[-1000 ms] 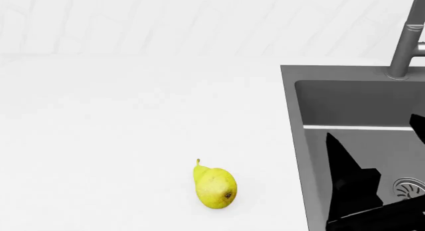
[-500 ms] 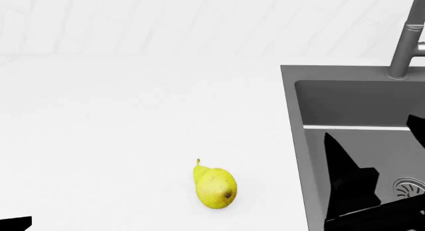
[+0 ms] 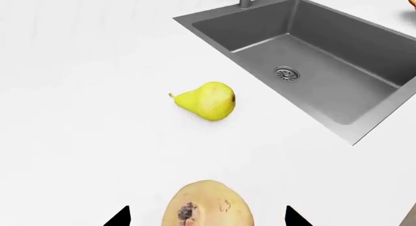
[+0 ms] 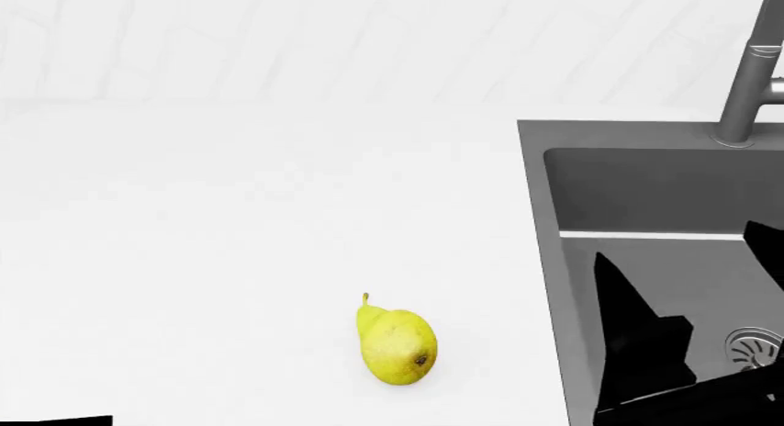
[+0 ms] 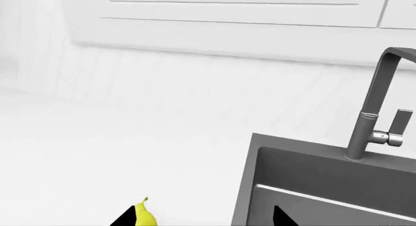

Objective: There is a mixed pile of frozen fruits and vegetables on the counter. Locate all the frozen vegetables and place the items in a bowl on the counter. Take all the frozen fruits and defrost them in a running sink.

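Counter (image 4: 220, 224): smooth, matte white, no visible texture. One frozen fruit, a pear (image 4: 396, 344), lies on its side on the counter, well apart from the sink (image 4: 662, 183) rim and nearer the counter's front edge than the back wall. Skin glossy yellow-green, faint speckling, small brown spot at the blossom end. Long axis runs roughly front to back, slightly oblique; thin stem points toward the back wall, bulbous end toward the front edge.

Second fruit (image 3: 206, 209): rounded, yellow-orange, matte, with a dark blemish and pale specks. In the left wrist view it sits between the two dark fingertips of the left gripper (image 3: 206, 217), which is spread wide; contact with the fruit cannot be confirmed.

Sink: rectangular dark grey basin, flat floor, round steel drain (image 3: 287, 73). Faucet (image 5: 371, 114): grey, square-section, angular neck, side lever.

Right gripper (image 5: 204, 218): only two dark fingertips show, parted, with nothing between them; it hangs over the sink's near corner.
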### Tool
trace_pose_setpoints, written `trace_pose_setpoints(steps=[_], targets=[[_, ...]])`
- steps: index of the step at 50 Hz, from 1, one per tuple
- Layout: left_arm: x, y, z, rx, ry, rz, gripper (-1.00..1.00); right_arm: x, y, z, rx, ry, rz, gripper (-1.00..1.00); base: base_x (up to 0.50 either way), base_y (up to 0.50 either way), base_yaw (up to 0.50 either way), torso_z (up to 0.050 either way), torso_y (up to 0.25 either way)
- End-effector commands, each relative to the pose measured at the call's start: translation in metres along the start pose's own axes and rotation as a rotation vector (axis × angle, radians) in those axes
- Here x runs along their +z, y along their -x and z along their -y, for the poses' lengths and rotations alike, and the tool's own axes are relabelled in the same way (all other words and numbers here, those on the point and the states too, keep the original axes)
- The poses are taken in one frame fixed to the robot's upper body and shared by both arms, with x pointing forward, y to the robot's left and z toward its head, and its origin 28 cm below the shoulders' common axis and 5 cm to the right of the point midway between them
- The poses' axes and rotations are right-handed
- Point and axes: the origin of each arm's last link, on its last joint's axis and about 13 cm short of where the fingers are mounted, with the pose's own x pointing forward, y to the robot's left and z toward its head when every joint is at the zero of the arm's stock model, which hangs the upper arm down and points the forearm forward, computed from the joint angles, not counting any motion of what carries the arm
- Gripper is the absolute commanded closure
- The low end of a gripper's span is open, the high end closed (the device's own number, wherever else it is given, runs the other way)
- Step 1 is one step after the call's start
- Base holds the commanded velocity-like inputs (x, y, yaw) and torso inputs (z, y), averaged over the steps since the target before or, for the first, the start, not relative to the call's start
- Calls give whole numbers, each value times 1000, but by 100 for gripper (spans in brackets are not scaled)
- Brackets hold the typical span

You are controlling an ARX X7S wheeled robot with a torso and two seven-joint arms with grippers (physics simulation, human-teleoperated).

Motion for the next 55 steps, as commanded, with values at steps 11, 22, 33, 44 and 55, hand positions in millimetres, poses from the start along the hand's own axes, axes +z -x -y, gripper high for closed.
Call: trace_pose_setpoints(steps=[11,22,33,44,55], targets=[[-20,-22,5,-5,29,-56,-100,2,3,-1,-1,-2,-1,-100,0,0,0,0,0],[-25,-32,3,17,5,-69,-100,2,2,-1,2,-3,3,-100,0,0,0,0,0],[-30,-39,4,31,-7,-81,-100,0,1,0,3,-7,-1,-100,0,0,0,0,0],[-35,-40,4,28,-3,-109,-100,-4,2,1,0,-12,-3,-100,0,0,0,0,0],[-42,-43,3,17,16,-135,-100,-6,2,0,2,-12,-7,-100,0,0,0,1,0]])
